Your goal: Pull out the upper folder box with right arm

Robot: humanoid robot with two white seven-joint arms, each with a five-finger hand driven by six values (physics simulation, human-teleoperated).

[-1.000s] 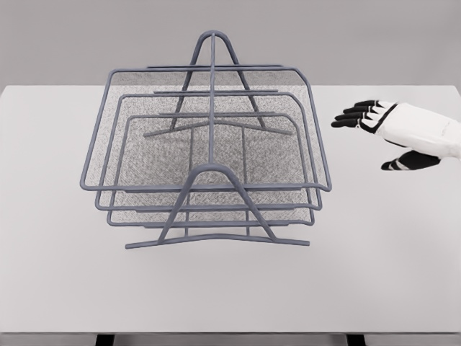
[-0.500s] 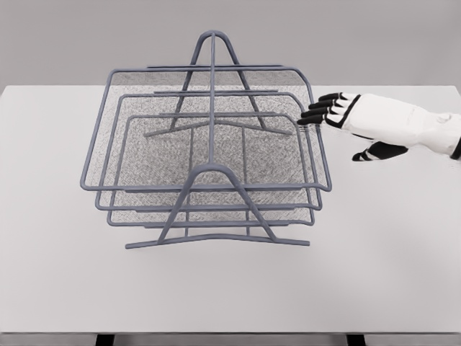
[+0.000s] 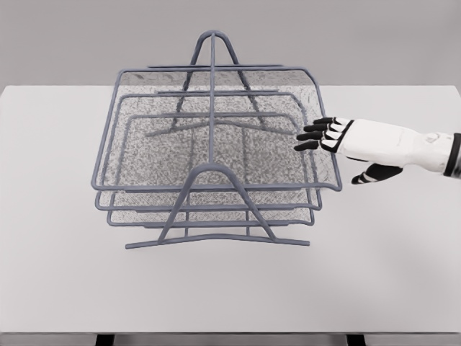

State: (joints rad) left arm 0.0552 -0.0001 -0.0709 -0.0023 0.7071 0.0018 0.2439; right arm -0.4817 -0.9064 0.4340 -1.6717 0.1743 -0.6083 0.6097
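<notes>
- The upper folder box (image 3: 216, 130) is sitting as the top tier of the wire rack (image 3: 216, 209), and compared with a moment ago it is lying shifted toward the rack's right side, its right rim now jutting past the two trays below
- I am taking that shift as the pull having begun, though most of the box is still lying over the rack
- The box is a shallow tray of fine grey mesh, framed in rounded blue-grey wire, under the rack's arched handle
- My right hand (image 3: 338, 137) is pressing against the box's right wall, having closed in from further right; the black fingers are curled together at the mesh, the thumb hanging below, and I cannot tell whether they are actually hooking the rim
- The white table (image 3: 389, 252) beneath the rack is looking smooth and matte
</notes>
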